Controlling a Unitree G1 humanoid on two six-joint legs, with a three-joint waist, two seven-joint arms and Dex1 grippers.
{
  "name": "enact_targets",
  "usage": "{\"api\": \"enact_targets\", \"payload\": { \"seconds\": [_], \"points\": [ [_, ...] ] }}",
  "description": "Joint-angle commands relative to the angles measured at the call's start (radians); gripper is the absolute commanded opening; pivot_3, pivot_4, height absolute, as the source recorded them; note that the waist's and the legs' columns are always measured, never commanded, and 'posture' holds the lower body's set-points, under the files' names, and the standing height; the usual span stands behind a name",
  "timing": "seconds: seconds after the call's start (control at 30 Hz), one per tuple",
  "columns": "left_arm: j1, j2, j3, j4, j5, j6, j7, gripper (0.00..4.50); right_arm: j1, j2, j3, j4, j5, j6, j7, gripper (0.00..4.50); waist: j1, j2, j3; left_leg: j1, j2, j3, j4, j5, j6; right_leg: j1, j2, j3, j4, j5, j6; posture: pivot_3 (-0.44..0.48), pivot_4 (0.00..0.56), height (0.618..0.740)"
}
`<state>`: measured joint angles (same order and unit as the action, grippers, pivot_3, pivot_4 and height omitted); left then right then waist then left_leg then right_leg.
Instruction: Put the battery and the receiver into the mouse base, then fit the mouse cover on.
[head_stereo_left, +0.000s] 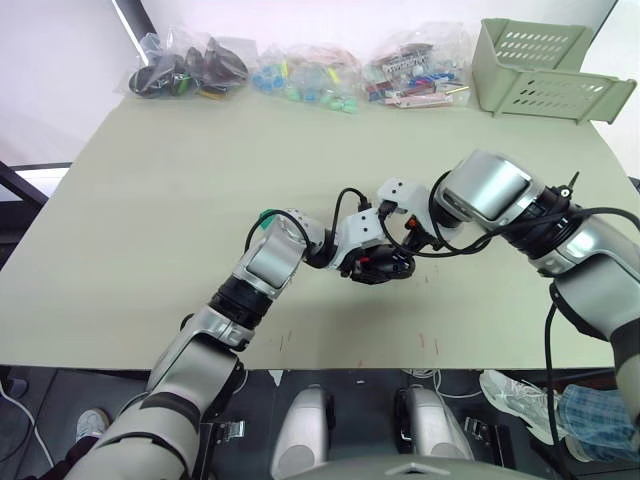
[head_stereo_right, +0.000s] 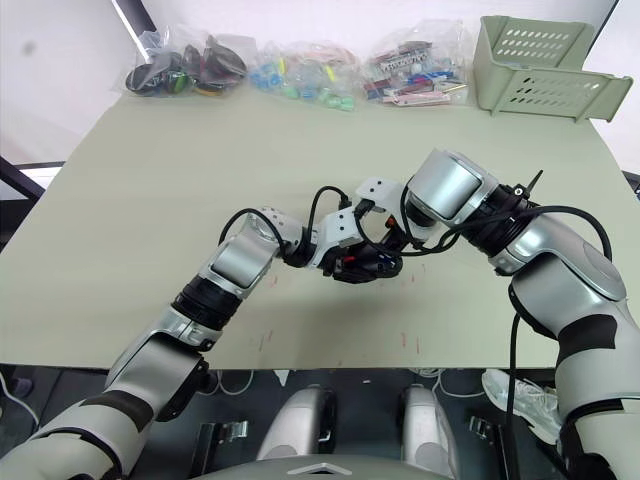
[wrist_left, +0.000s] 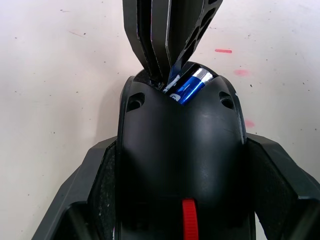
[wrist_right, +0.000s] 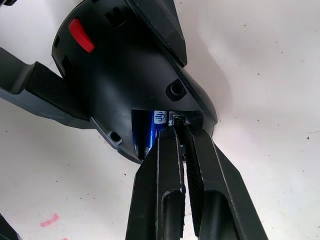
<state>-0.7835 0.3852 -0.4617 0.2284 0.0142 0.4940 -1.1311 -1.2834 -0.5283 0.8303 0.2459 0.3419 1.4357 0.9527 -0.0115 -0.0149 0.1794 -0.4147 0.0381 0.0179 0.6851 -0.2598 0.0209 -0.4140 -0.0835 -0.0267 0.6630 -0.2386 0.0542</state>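
While bags of parts (head_stereo_left: 190, 68) and a green basket (head_stereo_left: 545, 70) sit well beyond both claws, the left claw (wrist_left: 182, 200) pinches the mouse base (wrist_left: 180, 150) between its fingers. The right wrist view shows the right claw (wrist_right: 181, 131), fingers pressed together, tip in the compartment beside the battery (wrist_right: 152, 131).

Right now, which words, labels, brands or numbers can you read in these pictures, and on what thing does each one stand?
No words or numbers can be read.
Battery: a small white round sign on its blue label, no letters legible.
Mouse base: no print seen.
Bags at the table's far edge: any print too small to read.
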Motion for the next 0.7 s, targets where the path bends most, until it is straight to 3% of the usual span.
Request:
{"api": "enact_targets", "payload": {
  "seconds": [0.03, 0.2, 0.3, 0.37, 0.4, 0.6, 0.7],
  "points": [
    [0.006, -0.018, -0.012, 0.001, 0.001, -0.001, 0.001, 2.91, 0.006, 0.006, -0.004, -0.011, -0.001, 0.009, 0.004, 0.00, 0.001, 0.000, 0.000, 0.000, 0.000, 0.000, 0.000, 0.000, 0.000, 0.000, 0.000, 0.000, 0.000, 0.000, 0.000, 0.000, 0.150, 0.740],
    [0.009, -0.019, -0.012, 0.002, 0.003, -0.001, 0.002, 2.91, 0.017, -0.003, -0.003, -0.023, 0.005, 0.009, 0.018, 0.00, 0.001, 0.000, 0.000, 0.000, 0.000, 0.000, 0.000, 0.000, 0.000, 0.000, 0.000, 0.000, 0.000, 0.000, 0.000, 0.000, 0.150, 0.740],
    [0.011, -0.020, -0.013, 0.000, 0.004, 0.001, 0.003, 2.91, 0.015, -0.019, -0.013, -0.025, 0.004, -0.005, 0.028, 0.83, 0.002, 0.000, 0.000, 0.000, 0.000, 0.000, 0.000, 0.000, 0.000, 0.000, 0.000, 0.000, 0.000, 0.000, 0.000, 0.000, 0.150, 0.740],
    [0.011, -0.021, -0.013, 0.000, 0.004, 0.002, 0.003, 2.91, 0.019, -0.025, -0.054, -0.028, 0.006, -0.006, 0.020, 1.75, 0.002, 0.000, 0.000, 0.000, 0.000, 0.000, 0.000, 0.000, 0.000, 0.000, 0.000, 0.000, -0.001, 0.000, 0.000, 0.000, 0.150, 0.740],
    [0.011, -0.022, -0.013, 0.001, 0.004, 0.003, 0.004, 2.91, 0.016, -0.038, -0.067, -0.035, 0.010, 0.002, 0.024, 1.95, 0.002, 0.000, 0.000, 0.000, 0.000, 0.000, 0.000, 0.000, 0.000, 0.000, 0.000, 0.000, -0.001, 0.000, 0.000, 0.000, 0.150, 0.740],
    [0.010, -0.024, -0.011, 0.006, 0.005, 0.002, 0.004, 2.91, 0.045, -0.196, -0.126, -0.210, 0.058, 0.009, 0.069, 1.95, 0.014, 0.000, 0.000, -0.002, -0.001, 0.000, 0.000, 0.000, 0.000, 0.000, -0.001, 0.000, -0.002, 0.000, 0.000, 0.000, 0.150, 0.740],
    [0.007, -0.027, -0.009, 0.010, 0.006, 0.003, 0.007, 2.91, 0.199, -0.231, -0.338, -0.339, 0.104, -0.055, 0.026, 1.95, 0.022, 0.000, 0.000, -0.002, -0.001, 0.000, -0.001, 0.000, 0.000, 0.000, -0.001, -0.001, -0.003, 0.000, 0.000, 0.000, 0.150, 0.740]
  ]
}}
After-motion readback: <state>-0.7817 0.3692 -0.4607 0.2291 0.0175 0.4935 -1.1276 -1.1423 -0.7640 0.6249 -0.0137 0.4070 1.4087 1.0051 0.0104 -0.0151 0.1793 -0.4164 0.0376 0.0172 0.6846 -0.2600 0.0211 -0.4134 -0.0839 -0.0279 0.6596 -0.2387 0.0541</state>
